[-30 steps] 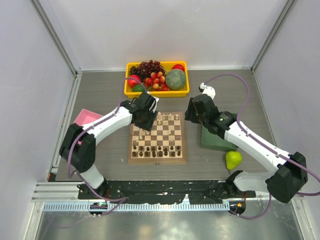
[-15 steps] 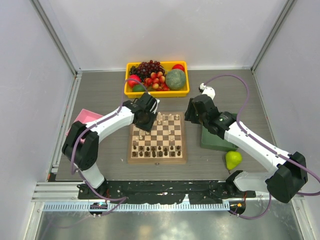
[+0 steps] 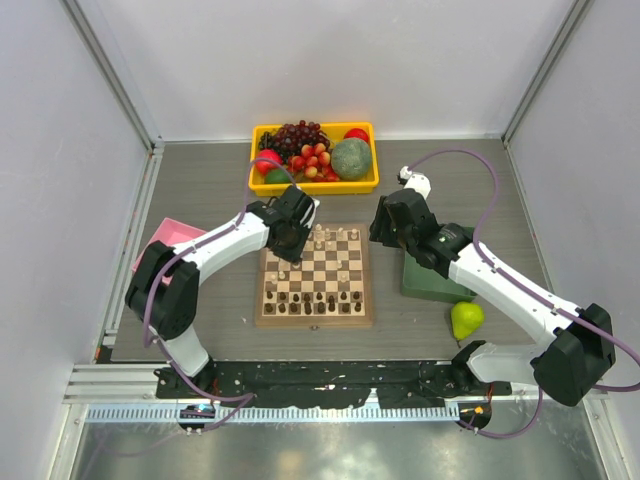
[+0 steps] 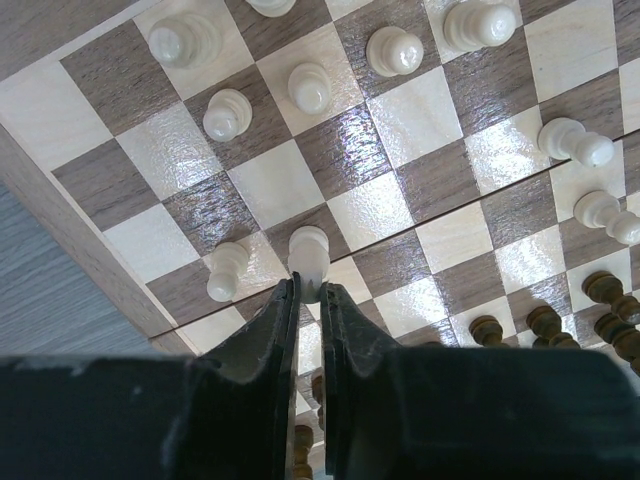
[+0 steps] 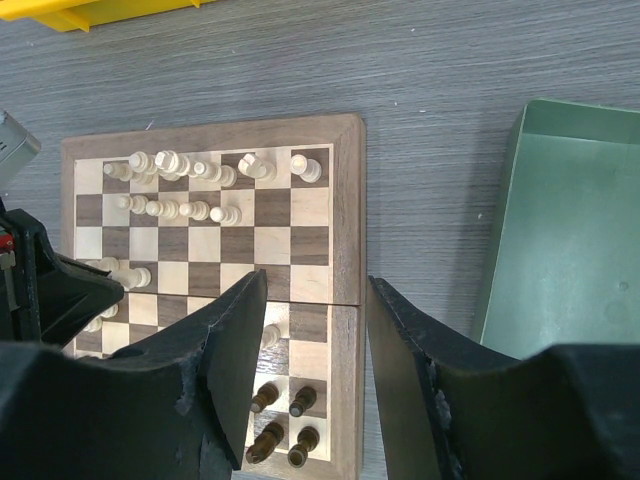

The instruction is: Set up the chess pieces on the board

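Note:
The checkered board [image 3: 315, 319] lies in the middle of the table. Cream-white pieces [image 3: 336, 237] stand along its far rows and dark brown pieces [image 3: 320, 299] along its near rows. My left gripper [image 3: 286, 241] is over the board's far left corner. In the left wrist view it [image 4: 310, 288] is shut on a white pawn [image 4: 309, 252] that stands on or just above a square, with another white pawn [image 4: 226, 270] beside it. My right gripper [image 3: 384, 226] is open and empty beside the board's far right corner. In the right wrist view it [image 5: 316, 285] hangs over the board's right edge [image 5: 346, 200].
A yellow tray [image 3: 257, 184] of fruit stands behind the board. A green tray [image 3: 426, 287] lies right of the board, also in the right wrist view [image 5: 570, 240]. A pear [image 3: 466, 318] sits near it. A pink tray [image 3: 168, 236] lies at the left.
My left arm has shifted slightly over the board's far left corner, and its gripper has closed on the white pawn. The right arm has not moved.

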Controlling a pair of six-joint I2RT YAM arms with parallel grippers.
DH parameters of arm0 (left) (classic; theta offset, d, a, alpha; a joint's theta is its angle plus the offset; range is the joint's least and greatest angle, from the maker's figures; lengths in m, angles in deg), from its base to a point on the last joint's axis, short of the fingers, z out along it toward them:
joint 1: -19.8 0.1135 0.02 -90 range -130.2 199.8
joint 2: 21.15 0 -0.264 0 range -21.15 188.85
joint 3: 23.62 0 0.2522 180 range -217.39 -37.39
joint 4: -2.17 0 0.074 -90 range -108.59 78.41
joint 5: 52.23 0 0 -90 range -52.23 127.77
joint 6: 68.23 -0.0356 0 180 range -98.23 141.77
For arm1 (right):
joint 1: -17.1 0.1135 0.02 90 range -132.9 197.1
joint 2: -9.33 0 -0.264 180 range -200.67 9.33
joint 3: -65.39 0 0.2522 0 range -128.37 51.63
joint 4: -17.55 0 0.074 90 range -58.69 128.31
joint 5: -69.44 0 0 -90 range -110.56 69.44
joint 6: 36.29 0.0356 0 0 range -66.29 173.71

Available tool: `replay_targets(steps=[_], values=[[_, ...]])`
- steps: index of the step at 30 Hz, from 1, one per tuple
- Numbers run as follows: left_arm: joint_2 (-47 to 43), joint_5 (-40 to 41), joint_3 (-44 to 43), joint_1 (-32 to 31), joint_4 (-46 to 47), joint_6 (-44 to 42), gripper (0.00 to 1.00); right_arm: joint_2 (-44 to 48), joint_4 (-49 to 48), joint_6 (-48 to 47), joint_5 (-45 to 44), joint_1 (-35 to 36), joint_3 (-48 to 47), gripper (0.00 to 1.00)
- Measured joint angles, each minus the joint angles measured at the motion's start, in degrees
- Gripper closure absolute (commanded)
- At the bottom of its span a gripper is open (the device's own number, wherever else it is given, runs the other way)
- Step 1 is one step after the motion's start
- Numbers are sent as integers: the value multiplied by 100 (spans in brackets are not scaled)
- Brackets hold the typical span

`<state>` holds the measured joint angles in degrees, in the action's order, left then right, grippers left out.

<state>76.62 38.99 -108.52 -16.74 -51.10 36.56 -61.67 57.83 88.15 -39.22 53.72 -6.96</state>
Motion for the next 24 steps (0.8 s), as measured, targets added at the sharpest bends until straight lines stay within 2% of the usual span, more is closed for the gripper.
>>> replay_targets(steps=[3, 8, 14, 24], values=[[0, 0, 0, 0, 0, 0, 95, 0, 0, 0, 0, 0, 4, 50], [-26, -20, 0, 0, -22, -13, 99, 0, -4, 2, -2, 0, 22, 49], [-282, 74, -55, 0, -256, -50, 100, 0, -20, 2, 0, 0, 42, 50], [-599, 649, -680, 129, -516, -341, 100, 0, -42, 0, 0, 0, 61, 50]])
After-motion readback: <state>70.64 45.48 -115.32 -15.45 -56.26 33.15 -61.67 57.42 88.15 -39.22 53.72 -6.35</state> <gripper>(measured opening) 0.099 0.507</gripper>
